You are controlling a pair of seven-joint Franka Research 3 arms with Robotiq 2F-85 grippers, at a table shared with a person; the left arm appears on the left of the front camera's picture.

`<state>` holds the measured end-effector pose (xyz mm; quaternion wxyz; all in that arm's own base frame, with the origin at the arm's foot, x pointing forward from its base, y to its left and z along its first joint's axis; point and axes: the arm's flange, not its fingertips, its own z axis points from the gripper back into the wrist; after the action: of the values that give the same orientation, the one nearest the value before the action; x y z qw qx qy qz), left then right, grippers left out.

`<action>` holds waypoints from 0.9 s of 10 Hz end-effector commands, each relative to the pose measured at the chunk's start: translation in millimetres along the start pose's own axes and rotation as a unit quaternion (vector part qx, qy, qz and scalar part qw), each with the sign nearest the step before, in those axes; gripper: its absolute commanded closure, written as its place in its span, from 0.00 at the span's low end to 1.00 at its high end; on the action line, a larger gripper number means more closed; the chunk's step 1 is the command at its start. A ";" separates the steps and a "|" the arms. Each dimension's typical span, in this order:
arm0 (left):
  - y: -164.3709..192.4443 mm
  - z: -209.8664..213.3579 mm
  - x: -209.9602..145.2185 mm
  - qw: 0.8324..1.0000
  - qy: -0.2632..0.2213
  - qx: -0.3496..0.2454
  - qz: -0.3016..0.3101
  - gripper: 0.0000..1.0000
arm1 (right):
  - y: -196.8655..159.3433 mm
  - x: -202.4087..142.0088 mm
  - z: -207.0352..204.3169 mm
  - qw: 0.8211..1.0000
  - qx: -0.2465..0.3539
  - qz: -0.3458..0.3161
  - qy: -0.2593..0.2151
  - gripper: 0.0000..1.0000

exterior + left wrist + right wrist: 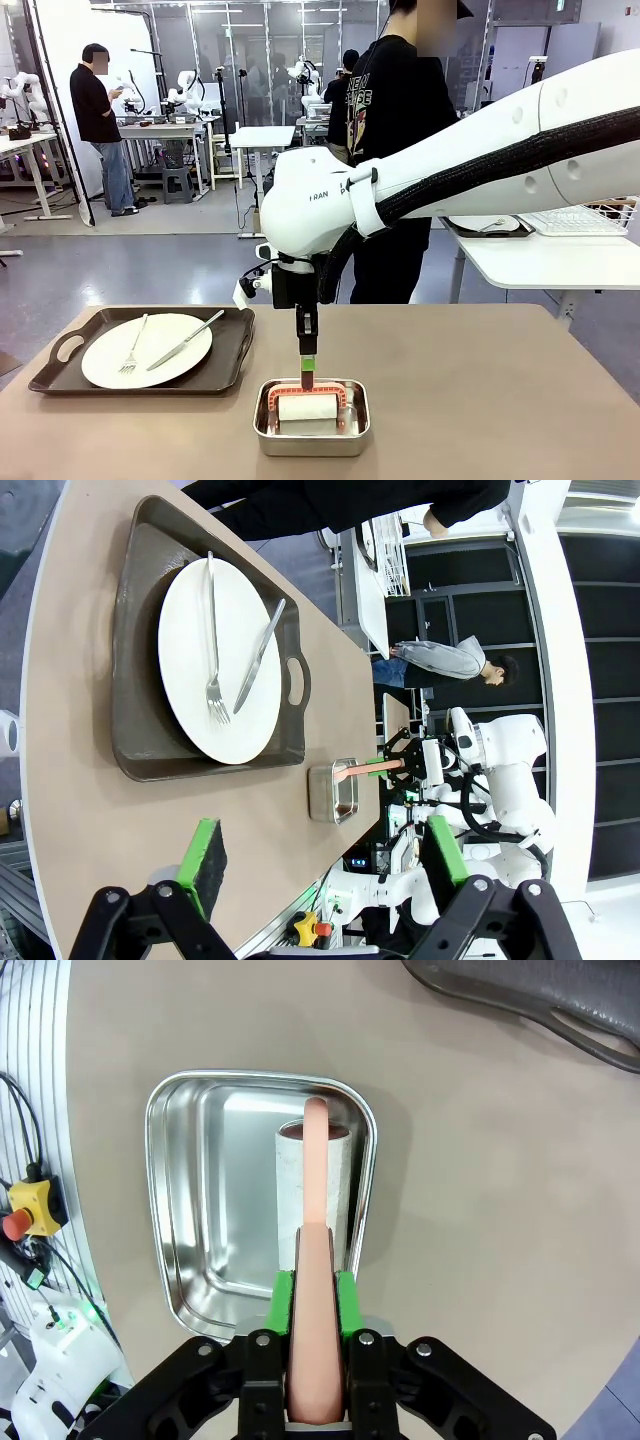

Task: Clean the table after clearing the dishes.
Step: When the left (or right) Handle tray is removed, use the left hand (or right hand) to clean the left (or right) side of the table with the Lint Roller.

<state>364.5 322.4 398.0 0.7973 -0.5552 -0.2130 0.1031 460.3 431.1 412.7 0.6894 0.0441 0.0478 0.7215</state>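
The tan table point(480, 400) holds a dark brown tray point(60, 350) at the left. On the tray lies a white plate point(110, 360) with a fork point(132, 350) and a knife point(185, 340). My right gripper point(307, 365) points straight down over a small steel pan point(265, 435). It is shut on the salmon handle point(315, 1190) of a white roller point(290, 1180) that lies in the pan point(200, 1180). My left gripper point(322, 852) hangs open and empty above the table's near side, looking at the plate point(180, 640) and the pan point(325, 798).
A person in black stands at the far side of the table point(400, 120). A white side table point(540, 260) stands at the back right. A corner of the tray point(560, 1000) shows in the right wrist view.
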 end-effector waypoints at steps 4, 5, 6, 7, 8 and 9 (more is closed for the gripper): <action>0.2 2.7 -0.6 1.000 -0.002 0.001 -0.001 0.00 | 21.8 -2.0 7.9 1.000 -0.010 -0.012 0.002 0.99; 0.2 2.7 -0.6 1.000 -0.002 0.001 -0.001 0.00 | 32.9 -2.4 16.7 1.000 0.001 -0.015 0.016 1.00; 0.2 2.7 -0.6 1.000 -0.002 0.001 -0.001 0.00 | 44.8 -4.0 28.8 0.999 -0.002 -0.031 0.023 1.00; 0.2 2.7 -0.6 1.000 -0.002 0.001 -0.001 0.00 | 57.5 -10.0 41.5 0.998 -0.006 -0.052 0.017 1.00; 0.2 2.7 -0.6 1.000 -0.002 0.001 -0.001 0.00 | 70.1 -20.9 52.3 0.997 -0.005 -0.083 -0.003 1.00; 0.2 2.7 -0.6 1.000 -0.002 0.001 -0.001 0.00 | 86.2 -35.3 61.6 0.992 -0.024 -0.115 -0.038 1.00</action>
<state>364.2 322.7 398.0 0.7973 -0.5551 -0.2133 0.1035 409.4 415.0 483.2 0.7381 0.0406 0.0432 0.6721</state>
